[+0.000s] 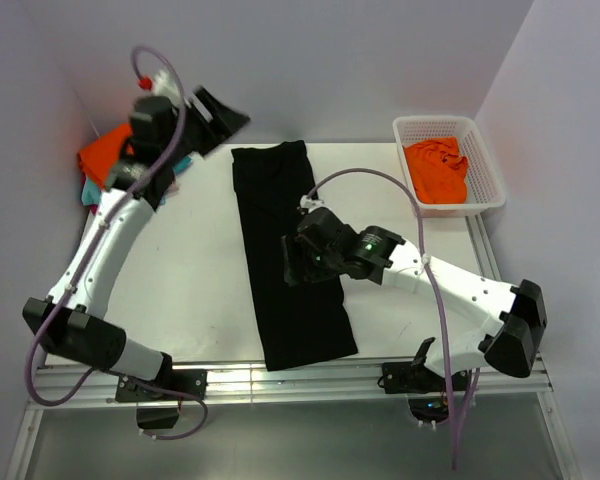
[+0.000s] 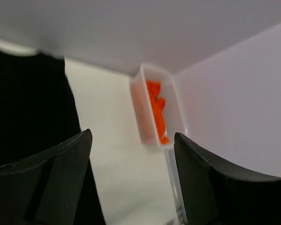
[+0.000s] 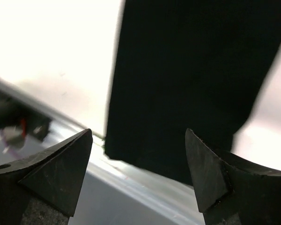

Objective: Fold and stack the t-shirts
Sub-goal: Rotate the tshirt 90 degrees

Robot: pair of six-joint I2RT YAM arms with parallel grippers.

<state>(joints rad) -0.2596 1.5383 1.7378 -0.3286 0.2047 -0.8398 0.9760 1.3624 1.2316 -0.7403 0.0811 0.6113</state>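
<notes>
White surface [image 1: 205,270] fills centre of frame, evenly lit. Pale lilac back wall [image 1: 330,60] across top. Matching left wall [image 1: 20,140] and right wall [image 1: 570,110] at frame sides. Aluminium rail [image 1: 280,382] along surface's lower edge. Grey floor [image 1: 310,440] at bottom.

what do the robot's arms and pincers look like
The left arm and right arm have white tube links, bulky black joints and black bases. A thin mauve cable loops loosely along each. The left pincer and right pincer are matt black, each with two broad wedge-shaped fingers tapering to a point.
</notes>
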